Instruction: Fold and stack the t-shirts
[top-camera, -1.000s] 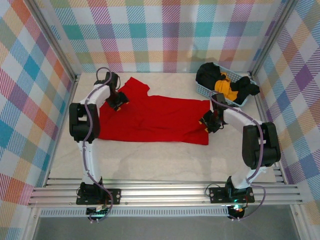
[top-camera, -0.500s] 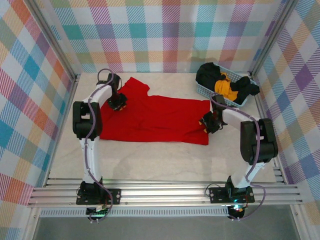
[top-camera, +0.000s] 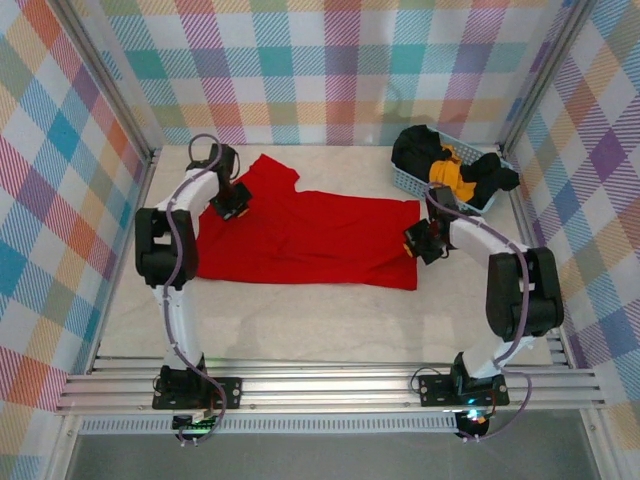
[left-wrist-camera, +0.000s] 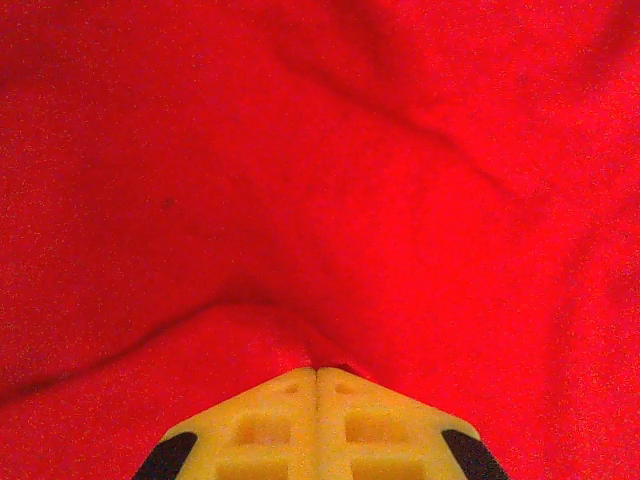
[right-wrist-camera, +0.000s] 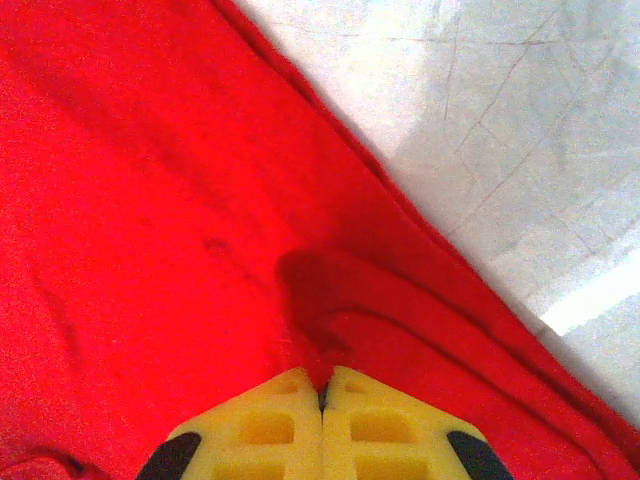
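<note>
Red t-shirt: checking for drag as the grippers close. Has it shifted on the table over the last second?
No. The red t-shirt keeps its outline, its far right corner as near the blue basket as before.

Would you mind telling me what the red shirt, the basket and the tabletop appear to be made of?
The red shirt looks like soft matte cloth, perhaps cotton: it creases and folds. The basket looks like light blue plastic, given its moulded lattice wall. The tabletop seems a hard pale sheet with faint stone-like veins and slight sheen, possibly laminate.
</note>
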